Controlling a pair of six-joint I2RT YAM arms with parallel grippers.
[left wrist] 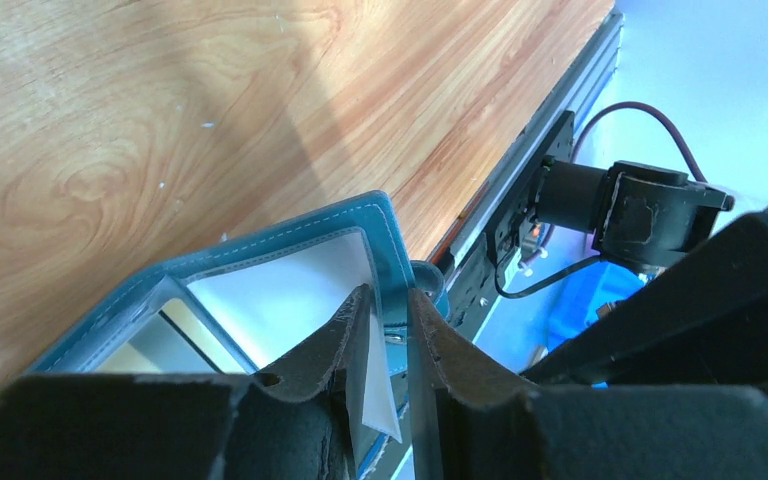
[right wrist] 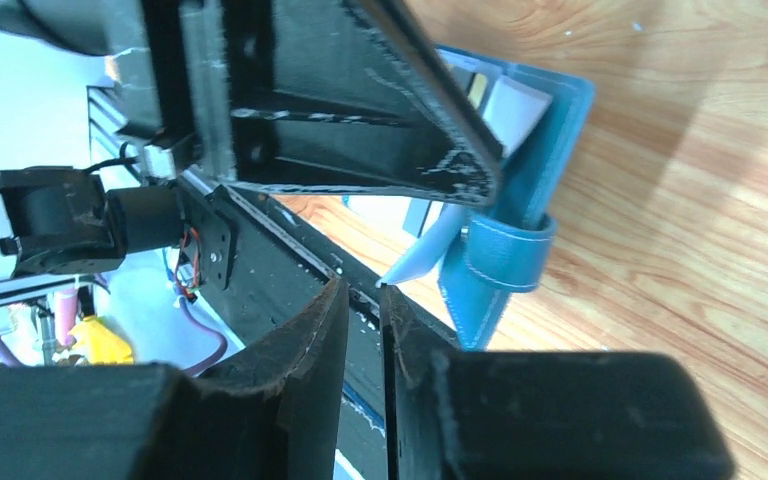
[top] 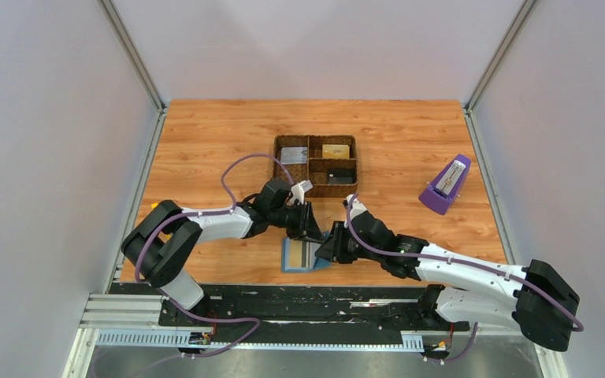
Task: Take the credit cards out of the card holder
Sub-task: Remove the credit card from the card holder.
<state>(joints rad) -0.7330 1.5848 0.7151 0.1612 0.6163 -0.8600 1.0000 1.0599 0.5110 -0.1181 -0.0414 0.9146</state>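
A wooden desk (top: 205, 134) fills the enclosure. From its near edge the left arm (top: 205, 224) and the right arm (top: 465, 272) reach inward and meet over the card holder (top: 293, 256). The holder lies open just beside that near edge, with its lighter blue inside showing. Farther back, at the middle, stands a brown woven tray (top: 276, 169). Its compartments hold a grey card (top: 292, 155), a gold card (top: 335, 150) and a dark flat thing (top: 339, 175). A purple metronome (top: 446, 185) stands well apart to the right. The left jaws stand narrowly parted at the holder's teal border with its pale inner flap (left wrist: 380, 400) between them; I cannot tell whether they clamp it. The right jaws sit almost together at the holder's right edge, and I cannot tell whether they grip anything.
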